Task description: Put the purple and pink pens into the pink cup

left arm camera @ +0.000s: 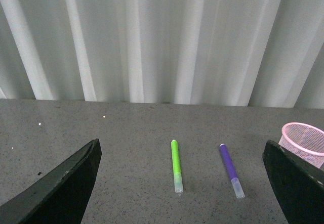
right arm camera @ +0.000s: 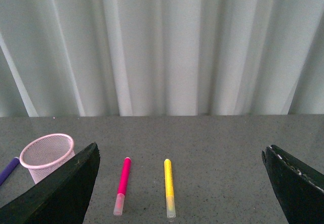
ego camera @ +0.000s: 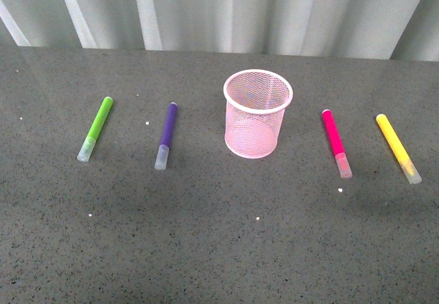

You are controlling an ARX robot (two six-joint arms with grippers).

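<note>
Spread wide and holding nothing, the left end effector (left arm camera: 180, 143) faced the purple pen (left arm camera: 231, 169) and a lime-green marker (left arm camera: 176, 166), both lying apart from it on the counter (left arm camera: 126, 133). Equally spread and empty, the right end effector (right arm camera: 180, 147) faced the pink pen (right arm camera: 122, 183) and a yellow marker (right arm camera: 169, 186). Four markers in all lay flat; one pink cup (ego camera: 256, 115) stood upright between the two pens, touching neither.
</note>
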